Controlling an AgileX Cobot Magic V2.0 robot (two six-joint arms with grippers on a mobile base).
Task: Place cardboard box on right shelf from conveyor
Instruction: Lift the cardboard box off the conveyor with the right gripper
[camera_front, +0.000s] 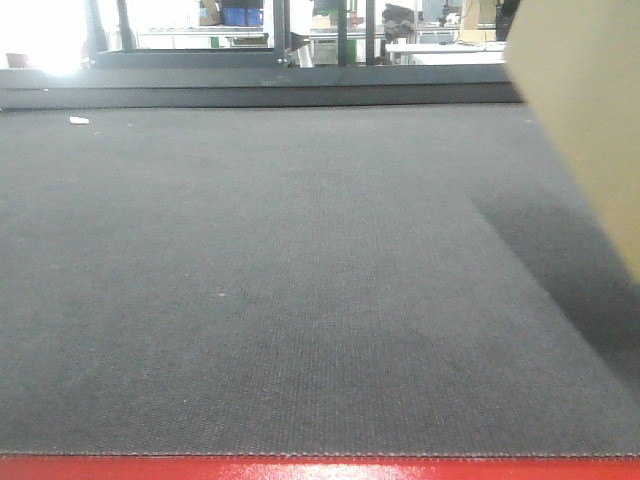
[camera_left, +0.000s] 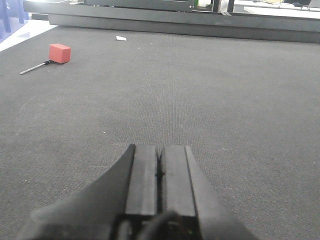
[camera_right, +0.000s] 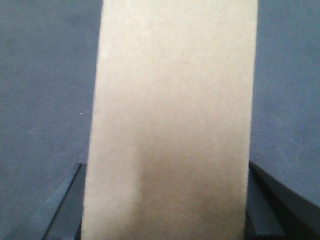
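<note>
The cardboard box (camera_right: 172, 100), plain tan and tall, fills the middle of the right wrist view. My right gripper (camera_right: 165, 170) is shut on it, with a dark finger (camera_right: 70, 200) against each side. In the front view the box (camera_front: 590, 110) hangs tilted at the upper right, above the conveyor (camera_front: 280, 280), and throws a shadow on the belt. My left gripper (camera_left: 159, 148) is shut on nothing and sits low over the dark grey belt (camera_left: 200, 90). The right shelf is out of view.
A red block on a thin metal rod (camera_left: 59, 53) lies at the belt's far left. A white scrap (camera_left: 121, 38) lies near the raised far rim (camera_front: 260, 85). The red front edge (camera_front: 300, 468) runs along the bottom. Racks with blue bins (camera_front: 242, 14) stand behind.
</note>
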